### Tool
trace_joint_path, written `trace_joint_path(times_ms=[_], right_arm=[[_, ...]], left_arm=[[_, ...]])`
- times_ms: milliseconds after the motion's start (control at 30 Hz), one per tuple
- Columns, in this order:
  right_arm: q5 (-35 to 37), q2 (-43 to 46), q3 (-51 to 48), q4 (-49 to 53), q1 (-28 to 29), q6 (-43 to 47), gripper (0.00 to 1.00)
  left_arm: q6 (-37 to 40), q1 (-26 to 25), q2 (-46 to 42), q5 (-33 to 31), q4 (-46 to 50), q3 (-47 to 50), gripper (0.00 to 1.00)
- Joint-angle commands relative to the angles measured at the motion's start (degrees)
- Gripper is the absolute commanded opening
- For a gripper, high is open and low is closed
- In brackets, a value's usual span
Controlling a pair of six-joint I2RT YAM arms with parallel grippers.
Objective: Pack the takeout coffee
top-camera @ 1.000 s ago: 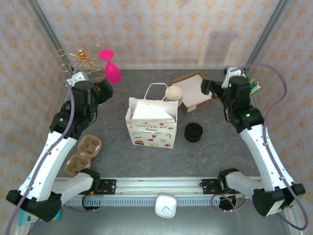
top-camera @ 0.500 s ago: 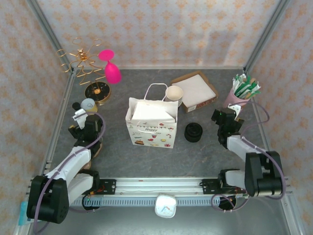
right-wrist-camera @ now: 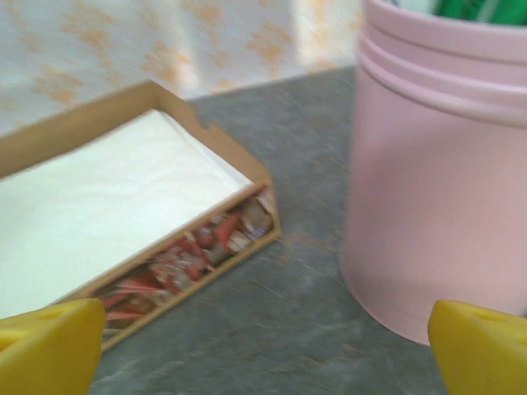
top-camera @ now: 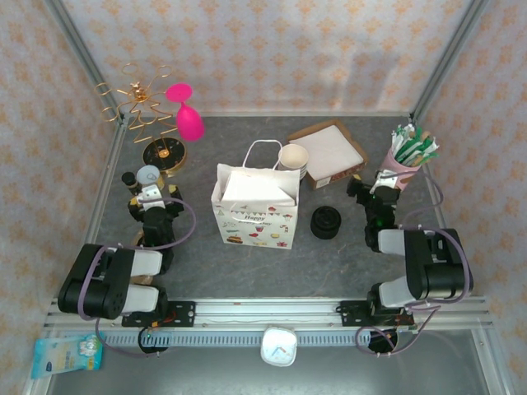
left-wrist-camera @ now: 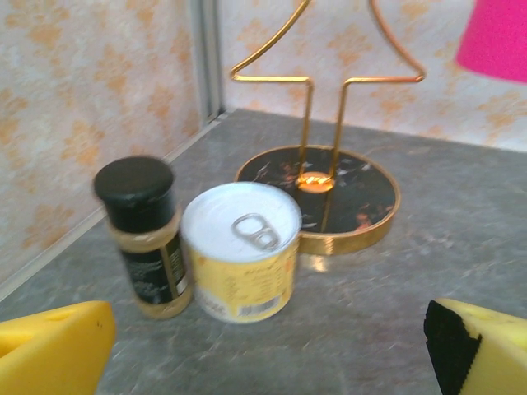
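Observation:
The takeout coffee is out of view. A white gift bag (top-camera: 254, 210) with a "Happy" print stands open in the middle of the table. My left gripper (top-camera: 155, 206) rests low at the left, folded back toward its base, open and empty (left-wrist-camera: 263, 366), facing a yellow can (left-wrist-camera: 240, 251) and a spice jar (left-wrist-camera: 144, 234). My right gripper (top-camera: 375, 197) rests low at the right, also open with nothing in it (right-wrist-camera: 263, 366), facing a pink tub (right-wrist-camera: 445, 173) and a brown napkin box (right-wrist-camera: 123, 206).
Lidless cream cups (top-camera: 293, 158) stand behind the bag, and black lids (top-camera: 325, 222) sit to its right. A gold wire rack (top-camera: 156, 140) with a pink glass (top-camera: 188, 115) occupies the back left. The pink tub (top-camera: 403, 160) holds green-wrapped items.
Both arms have drawn back from raised, outstretched poses and folded down low near the table's front. Both grippers stayed open.

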State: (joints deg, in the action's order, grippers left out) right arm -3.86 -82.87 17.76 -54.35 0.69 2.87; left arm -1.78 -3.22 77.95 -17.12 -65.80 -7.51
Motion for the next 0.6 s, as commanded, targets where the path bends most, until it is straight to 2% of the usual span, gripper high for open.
trace_joint_path(times_ms=[0, 100, 133, 200, 267, 333, 567], right_arm=[[-4.6, -3.6, -4.4, -15.6, -0.2, 1.2, 1.0], [-3.3, -4.0, -4.7, -16.3, -0.2, 0.5, 1.0], [-2.9, -4.2, -4.7, -16.4, -0.2, 0.4, 1.0], [0.0, -4.1, -4.4, -15.8, -0.1, -0.6, 1.0], [0.1, -4.1, -4.3, -15.5, 0.0, -0.7, 1.0], [0.0, -4.1, -4.3, -15.5, 0.0, -0.7, 1.0], [0.4, -4.6, -3.6, -14.8, 0.2, -0.6, 0.99]], left_arm=[[1.0, 1.0, 4.3, 6.8, -10.9, -1.4, 1.0], [2.0, 1.7, 11.3, 10.9, -19.1, -1.4, 1.0], [1.9, 1.7, 10.8, 10.8, -17.6, -2.1, 1.0], [0.1, 1.9, 9.0, 8.3, -8.2, -4.8, 1.0], [0.4, 2.1, 10.5, 8.1, -12.3, -4.0, 1.0], [-0.1, 2.0, 9.8, 8.0, -9.6, -4.7, 1.0], [0.1, 2.0, 10.1, 7.8, -11.0, -4.3, 1.0]])
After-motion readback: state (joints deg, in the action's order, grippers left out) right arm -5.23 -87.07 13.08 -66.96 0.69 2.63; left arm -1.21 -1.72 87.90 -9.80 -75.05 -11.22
